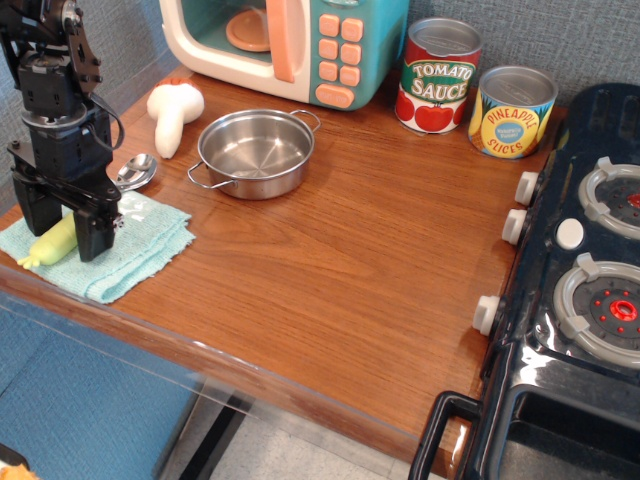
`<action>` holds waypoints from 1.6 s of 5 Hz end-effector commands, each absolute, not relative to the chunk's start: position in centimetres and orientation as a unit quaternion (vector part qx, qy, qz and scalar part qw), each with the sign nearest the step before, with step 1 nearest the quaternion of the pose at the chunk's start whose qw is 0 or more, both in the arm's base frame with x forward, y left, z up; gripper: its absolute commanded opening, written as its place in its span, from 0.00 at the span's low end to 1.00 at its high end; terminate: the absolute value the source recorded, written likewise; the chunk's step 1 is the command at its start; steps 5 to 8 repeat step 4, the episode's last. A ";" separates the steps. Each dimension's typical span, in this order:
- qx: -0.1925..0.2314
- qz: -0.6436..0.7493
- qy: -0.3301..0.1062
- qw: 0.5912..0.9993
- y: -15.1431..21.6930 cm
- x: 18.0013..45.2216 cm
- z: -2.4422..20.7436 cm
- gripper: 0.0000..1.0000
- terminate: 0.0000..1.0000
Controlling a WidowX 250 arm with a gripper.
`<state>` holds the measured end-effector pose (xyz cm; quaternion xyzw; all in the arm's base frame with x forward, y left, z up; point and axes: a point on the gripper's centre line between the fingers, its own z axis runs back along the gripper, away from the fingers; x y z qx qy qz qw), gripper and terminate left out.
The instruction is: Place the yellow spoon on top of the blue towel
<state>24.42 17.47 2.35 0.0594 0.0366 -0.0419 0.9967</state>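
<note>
Observation.image: yellow spoon (60,238) lies on blue towel (140,250); jaws spread wide astride handle, gripping nothing.

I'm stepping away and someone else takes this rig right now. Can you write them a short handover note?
Gripper: open, jaws straddling the yellow spoon, low over the blue towel.
Spoon: handle lies on the towel; its silver bowl pokes past the far edge, toward the steel pot.
Done: spoon set down on the towel and released.
Left: lift the arm straight up without dragging the spoon; nudge it if the bowl must also sit on the cloth.
</note>
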 end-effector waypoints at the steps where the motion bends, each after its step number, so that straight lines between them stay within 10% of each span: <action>1: 0.064 -0.079 -0.038 0.994 16.8 23.8 7.6 1.00 0.00; 3: 0.065 -0.073 -0.034 0.995 16.7 23.8 7.6 1.00 0.00; 4: 0.065 -0.073 -0.034 0.995 16.7 23.8 7.6 1.00 1.00; 8: 0.065 -0.073 -0.034 0.995 16.7 23.8 7.6 1.00 1.00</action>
